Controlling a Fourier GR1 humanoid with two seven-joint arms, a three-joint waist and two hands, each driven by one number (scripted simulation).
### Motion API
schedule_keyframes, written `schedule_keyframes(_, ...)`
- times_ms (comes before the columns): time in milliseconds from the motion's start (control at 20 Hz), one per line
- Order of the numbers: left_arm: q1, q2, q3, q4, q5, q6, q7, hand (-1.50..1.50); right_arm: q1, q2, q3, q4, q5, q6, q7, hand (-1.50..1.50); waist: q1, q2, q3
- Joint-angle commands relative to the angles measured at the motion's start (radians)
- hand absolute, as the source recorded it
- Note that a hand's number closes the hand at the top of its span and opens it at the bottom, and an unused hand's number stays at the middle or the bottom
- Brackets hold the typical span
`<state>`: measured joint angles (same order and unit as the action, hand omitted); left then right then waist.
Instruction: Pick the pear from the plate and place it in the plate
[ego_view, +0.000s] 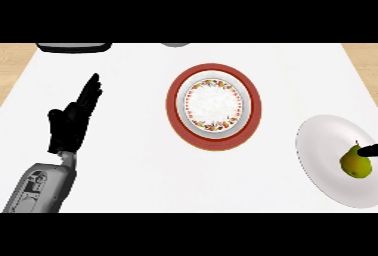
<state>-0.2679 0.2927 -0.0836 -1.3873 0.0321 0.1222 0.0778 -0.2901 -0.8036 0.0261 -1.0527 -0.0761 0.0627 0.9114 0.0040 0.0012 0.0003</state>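
Looking steeply down on a white counter (140, 170), the scene shows the pick-up step just starting. The pear (356, 163), yellow-green with its narrow end up, lies on a plain white plate (321, 145) at the far right, near that plate's middle. It has not been lifted.

Only a small black tip of the right hand (371, 149) pokes in from the right edge, meeting the top of the pear or sitting just above it. So little of this hand shows that I cannot tell how far open it is, or whether it has hold of the fruit.

The target seems to be the other plate (174, 105), which has a red rim and a flowered ring and lies at the counter's middle, well apart from the white one. Nothing lies on it.

The left hand (70, 122) rests at the left of the counter, flat and open, fingers straight and pointing away, holding nothing. Its grey forearm (40, 187) comes in from the lower left corner.

By my reading, the next move calls for the right hand to come further over the pear and close round its body, then lift it clear of the white plate and carry it left to the red-rimmed one. A pear is rounded and tapering, so it may roll if only nudged at the top.
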Motion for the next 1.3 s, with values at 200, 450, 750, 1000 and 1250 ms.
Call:
schedule_keyframes(200,-0.038,0.001,0.052,0.027,-0.02,-0.057,0.021,0.0,-0.011,0.103,-0.019,0.121,0.098,0.038,-0.089,-1.5,-0.003,0.0,0.0)
schedule_keyframes(450,-0.036,-0.087,0.018,0.005,-0.082,0.004,0.042,0.0,-0.009,0.164,-0.043,0.173,0.144,0.027,-0.113,-1.5,-0.003,-0.001,0.0)
schedule_keyframes(750,0.045,-0.084,0.05,0.0,-0.085,-0.048,-0.037,0.0,0.081,0.164,-0.081,0.095,0.156,0.076,-0.111,-1.5,-0.009,-0.003,-0.001)
schedule_keyframes(1000,0.12,-0.071,0.055,-0.074,-0.086,-0.081,-0.034,0.0,-0.012,0.197,-0.089,0.254,0.272,-0.037,-0.242,1.5,0.002,-0.001,0.0)
schedule_keyframes(1250,-0.008,-0.118,0.072,0.036,-0.101,-0.063,-0.006,0.0,-0.045,0.143,-0.126,0.313,0.301,0.013,-0.282,1.5,-0.004,0.0,0.0)
